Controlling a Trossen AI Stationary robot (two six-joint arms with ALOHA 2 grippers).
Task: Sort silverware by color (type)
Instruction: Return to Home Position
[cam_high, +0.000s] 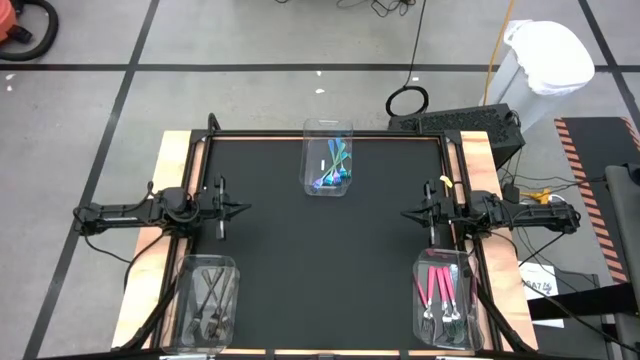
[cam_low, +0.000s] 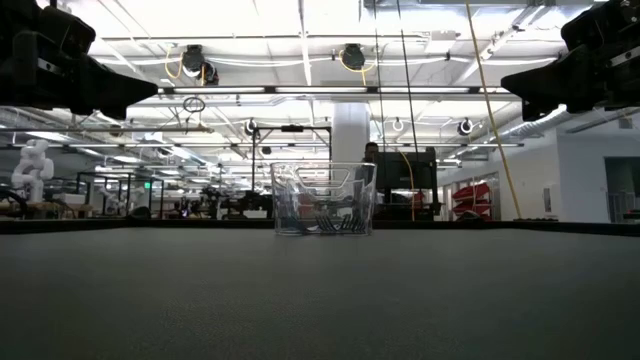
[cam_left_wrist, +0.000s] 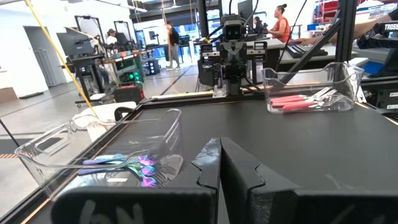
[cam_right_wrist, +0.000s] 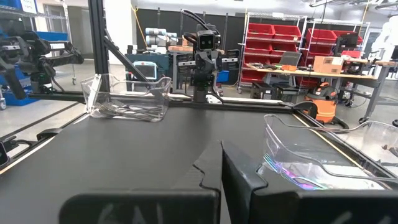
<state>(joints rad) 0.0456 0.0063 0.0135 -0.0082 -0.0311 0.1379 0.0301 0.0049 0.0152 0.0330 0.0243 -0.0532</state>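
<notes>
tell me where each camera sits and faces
High view: overhead, straight down on the table; left gripper and right gripper point inward.
Low view: table height, level toward the far bin; arms in upper corners.
Left wrist view: on left arm, facing the right arm; own shut fingers in front.
Right wrist view: mirrored, facing the left arm.
Shared: all four show the far bin.

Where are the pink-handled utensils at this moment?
In the high view, the pink-handled utensils lie inside the clear bin at the picture's lower right, on the right arm's side, just below the right gripper.
</notes>
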